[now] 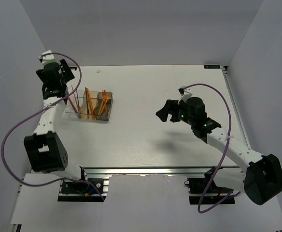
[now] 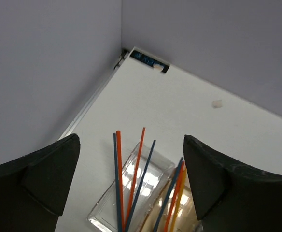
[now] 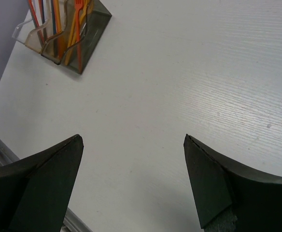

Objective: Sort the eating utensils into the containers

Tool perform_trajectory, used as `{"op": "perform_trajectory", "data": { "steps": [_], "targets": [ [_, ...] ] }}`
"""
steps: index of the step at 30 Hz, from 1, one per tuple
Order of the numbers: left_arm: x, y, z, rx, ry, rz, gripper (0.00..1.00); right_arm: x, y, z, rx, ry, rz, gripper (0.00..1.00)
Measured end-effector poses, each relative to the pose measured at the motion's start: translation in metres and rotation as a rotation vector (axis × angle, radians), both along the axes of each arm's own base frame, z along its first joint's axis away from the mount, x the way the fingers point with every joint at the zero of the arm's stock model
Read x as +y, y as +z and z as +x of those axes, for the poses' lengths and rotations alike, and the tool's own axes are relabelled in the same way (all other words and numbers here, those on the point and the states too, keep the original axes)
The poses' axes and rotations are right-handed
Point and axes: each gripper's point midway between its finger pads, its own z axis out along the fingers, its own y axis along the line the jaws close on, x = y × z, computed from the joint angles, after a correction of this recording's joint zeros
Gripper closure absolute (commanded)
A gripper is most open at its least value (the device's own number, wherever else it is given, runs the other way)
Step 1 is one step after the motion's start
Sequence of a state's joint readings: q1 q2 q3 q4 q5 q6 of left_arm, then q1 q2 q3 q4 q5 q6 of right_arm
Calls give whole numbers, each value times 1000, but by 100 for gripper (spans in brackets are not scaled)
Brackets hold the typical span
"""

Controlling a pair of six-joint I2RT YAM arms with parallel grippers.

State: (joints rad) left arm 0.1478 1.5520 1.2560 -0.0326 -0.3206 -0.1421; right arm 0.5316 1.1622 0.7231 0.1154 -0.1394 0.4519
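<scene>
Utensils [image 1: 87, 99] stand in containers [image 1: 109, 109]; left tool [image 2: 131, 141] and right tool [image 3: 133, 140] gape empty.

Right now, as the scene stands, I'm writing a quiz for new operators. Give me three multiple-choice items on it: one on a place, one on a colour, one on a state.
1. In the top view, where do the containers stand on the table?
A) in the centre
B) far left, beside the left arm
C) at the right edge

2. What colours are the sticks standing in the clear bin?
A) green and yellow
B) white only
C) orange-red and dark blue

3. How is the right gripper?
A) open, holding nothing
B) shut on a fork
C) out of view

Key:
1 B, the bins sit right next to that arm.
2 C, the left wrist view shows only those colours.
3 A, its jaws stand wide apart over bare table.
</scene>
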Motion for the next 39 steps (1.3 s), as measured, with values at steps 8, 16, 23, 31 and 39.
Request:
{"op": "perform_trajectory", "data": {
  "steps": [8, 16, 23, 31, 39],
  "targets": [
    [-30, 112, -93, -233, -23, -139, 2, -34, 25, -3, -61, -107, -105, 11],
    [-48, 3, -179, -3, 17, -248, 2, -87, 76, -28, -182, -251, -176, 11],
    [-69, -12, -222, -92, -60, -272, 2, -126, 80, -55, -190, -353, -223, 11],
    [-86, -10, -221, -99, -118, -279, 2, -145, 57, -78, -135, -387, -256, 11],
    [-87, 6, -239, -169, -113, -279, 2, -152, 44, -85, -93, -391, -298, 11]
  ]
}}
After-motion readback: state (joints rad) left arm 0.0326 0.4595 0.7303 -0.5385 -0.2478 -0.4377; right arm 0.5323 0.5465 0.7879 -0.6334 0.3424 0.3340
